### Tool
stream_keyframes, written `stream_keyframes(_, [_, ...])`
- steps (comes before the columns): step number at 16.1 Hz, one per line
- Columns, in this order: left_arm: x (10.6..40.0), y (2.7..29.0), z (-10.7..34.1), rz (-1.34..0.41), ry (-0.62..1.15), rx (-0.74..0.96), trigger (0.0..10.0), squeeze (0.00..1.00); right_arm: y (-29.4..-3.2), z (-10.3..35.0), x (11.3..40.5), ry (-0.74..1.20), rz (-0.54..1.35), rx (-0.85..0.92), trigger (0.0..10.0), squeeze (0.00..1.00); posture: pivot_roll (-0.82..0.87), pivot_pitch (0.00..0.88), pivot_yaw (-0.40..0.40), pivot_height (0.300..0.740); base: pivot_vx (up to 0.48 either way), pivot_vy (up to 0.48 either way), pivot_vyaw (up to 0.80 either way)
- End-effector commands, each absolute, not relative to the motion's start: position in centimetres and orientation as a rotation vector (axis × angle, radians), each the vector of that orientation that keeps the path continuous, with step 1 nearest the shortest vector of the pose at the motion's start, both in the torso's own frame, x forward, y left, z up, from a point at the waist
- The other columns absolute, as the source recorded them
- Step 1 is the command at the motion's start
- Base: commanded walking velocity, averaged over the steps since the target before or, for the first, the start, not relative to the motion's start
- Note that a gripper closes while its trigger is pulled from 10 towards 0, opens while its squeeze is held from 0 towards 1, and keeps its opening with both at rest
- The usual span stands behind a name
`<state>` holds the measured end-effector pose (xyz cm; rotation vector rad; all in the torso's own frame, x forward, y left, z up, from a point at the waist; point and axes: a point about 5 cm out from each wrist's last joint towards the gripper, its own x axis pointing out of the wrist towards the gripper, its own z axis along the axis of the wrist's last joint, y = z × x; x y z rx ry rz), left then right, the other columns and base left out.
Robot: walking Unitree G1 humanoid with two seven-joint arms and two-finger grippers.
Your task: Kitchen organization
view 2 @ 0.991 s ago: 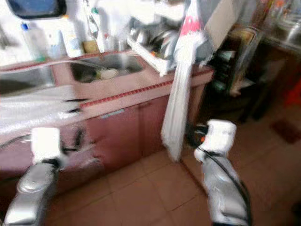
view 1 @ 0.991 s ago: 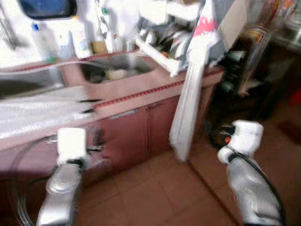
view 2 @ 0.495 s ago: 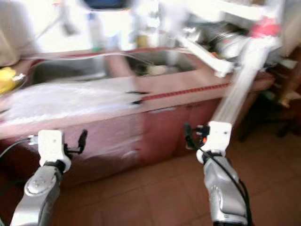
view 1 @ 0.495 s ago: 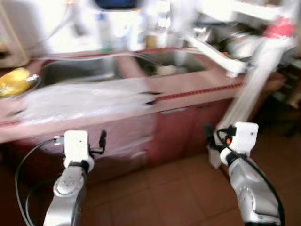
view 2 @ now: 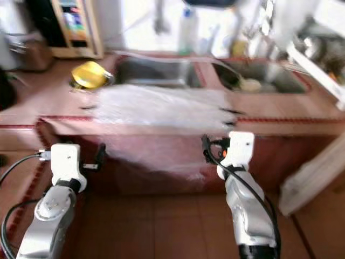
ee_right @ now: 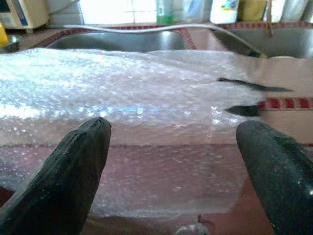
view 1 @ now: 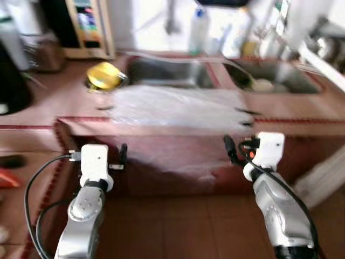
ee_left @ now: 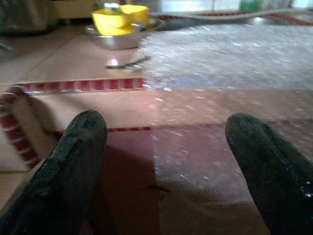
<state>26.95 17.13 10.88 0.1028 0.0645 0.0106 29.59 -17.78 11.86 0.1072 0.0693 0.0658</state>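
Note:
A sheet of clear bubble wrap (view 1: 178,108) lies across the reddish counter (view 1: 48,105) and hangs over its front edge. A yellow bowl (view 1: 103,75) in a metal dish sits at the sheet's far left corner. Behind the sheet are two steel sinks (view 1: 167,73). My left gripper (ee_left: 166,147) is open, held low before the counter front, left of the hanging wrap. My right gripper (ee_right: 176,147) is open too, facing the hanging wrap (ee_right: 146,98) from close by. Neither holds anything.
Bottles (view 1: 198,29) stand behind the sinks. A wooden-framed box (view 1: 89,27) and a dark appliance (view 1: 13,81) stand at the back left of the counter. A white cloth (view 1: 323,178) hangs at the right. Tiled floor (view 1: 178,226) lies below between my arms.
The whole view has swung left: the counter's left part, yellow bowl and dark appliance have come into view, and the dish rack has moved to the picture's right edge. Both arms keep their pose.

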Motion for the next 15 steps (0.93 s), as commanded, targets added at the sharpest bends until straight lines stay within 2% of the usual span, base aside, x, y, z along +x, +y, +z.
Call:
stream_keyframes(1, [26.8, 17.7, 10.6, 0.030, 0.073, 0.107, 10.0, 0.00, -17.6, 12.1, 29.7, 0.062, 0.070, 0.106, 10.0, 0.00, -0.03, 0.000, -0.065, 0.740, 0.000, 0.000, 0.80])
stream_keyframes(3, [27.0, 17.3, 10.7, 0.014, 0.071, 0.103, 10.0, 0.00, -17.7, 12.1, 29.8, 0.060, 0.067, 0.107, 10.0, 0.00, -0.03, 0.000, -0.065, 0.740, 0.000, 0.000, 0.80])
stream_keyframes(7, [27.3, 17.1, 10.7, -0.006, 0.070, 0.094, 10.0, 0.00, -17.7, 12.2, 29.7, 0.054, 0.058, 0.113, 10.0, 0.00, -0.03, 0.000, -0.061, 0.740, 0.000, -0.255, 0.80])
stream_keyframes(13, [27.1, 16.4, 10.4, -0.041, 0.080, 0.080, 10.0, 0.00, -17.8, 12.2, 29.7, 0.044, 0.037, 0.126, 10.0, 0.00, -0.03, 0.000, -0.060, 0.740, 0.000, 0.000, 0.00])
stream_keyframes(15, [27.1, 16.3, 10.5, -0.053, 0.075, 0.072, 10.0, 0.00, -17.8, 11.9, 29.6, 0.075, 0.034, 0.132, 10.0, 0.00, -0.03, 0.000, -0.063, 0.740, 0.000, 0.000, -0.62])
